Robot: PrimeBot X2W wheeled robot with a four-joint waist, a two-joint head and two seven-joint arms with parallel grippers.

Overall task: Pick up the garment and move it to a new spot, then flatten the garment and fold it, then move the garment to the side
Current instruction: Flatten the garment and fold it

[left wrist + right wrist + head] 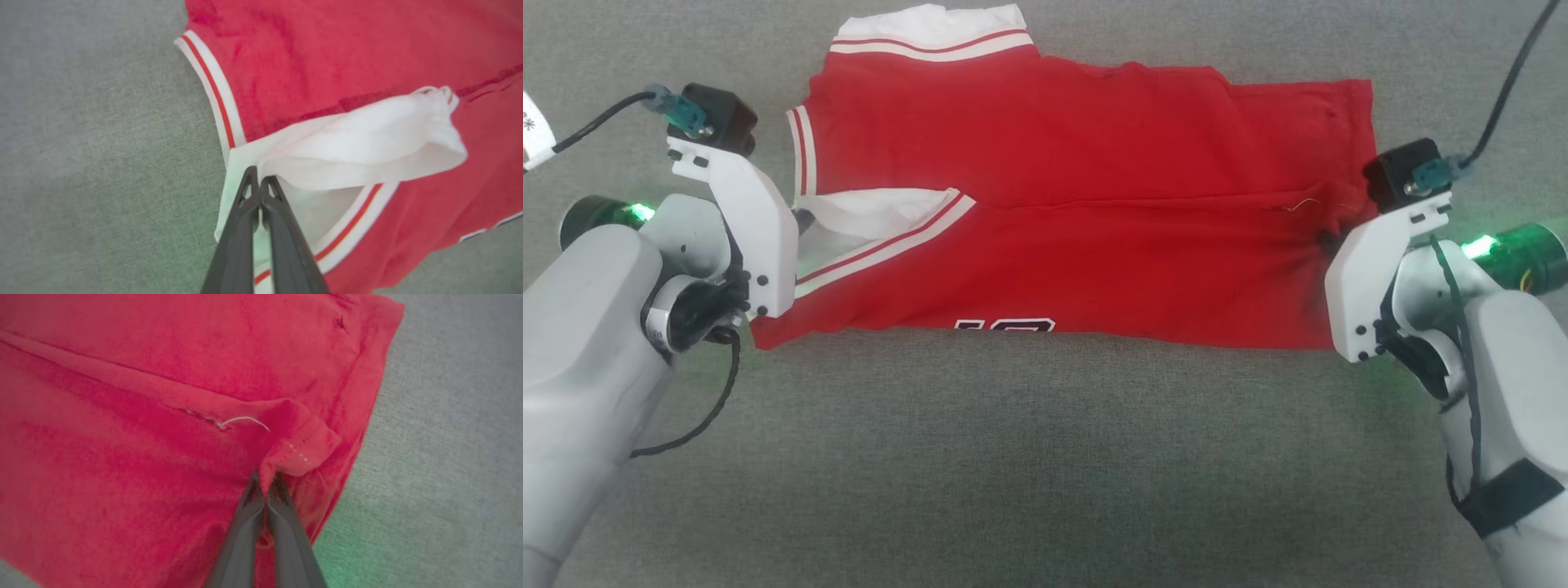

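- While both arms flank it in the head view, we see the garment (1078, 204) lying folded into a long red band on the grey cloth surface (1045, 457). It stretches from 9 o'clock to 3 o'clock across the upper half of the frame.
- Its upper sleeve (931, 33), white with striped trim, pokes out at 11 o'clock. The folded sleeve (882, 214) lies over the red toward 9 o'clock, and a sliver of black print (1005, 325) shows along the band's 6 o'clock edge.
- At 9 o'clock the left gripper (803, 219) meets the folded sleeve, and at 3 o'clock the right gripper (1327, 241) meets the garment's opposite end. From this camera the white wrist housings hide most of the fingers.
- From the left wrist view, we see the left gripper (258, 179) rising from 6 o'clock with its two dark fingers pressed together, clenched on the white cloth of the folded sleeve (359, 139). A loose flap of that sleeve billows toward 3 o'clock above the red body, and the striped neck trim (212, 90) runs toward 11 o'clock.
- From the right wrist view, we see the right gripper (265, 482) clamped on a pinched-up fold of the red hem (302, 451), its fingers tight together. A pale loose thread (245, 419) curls just beyond the tips at 12 o'clock, and grey cloth fills the 3 o'clock side.
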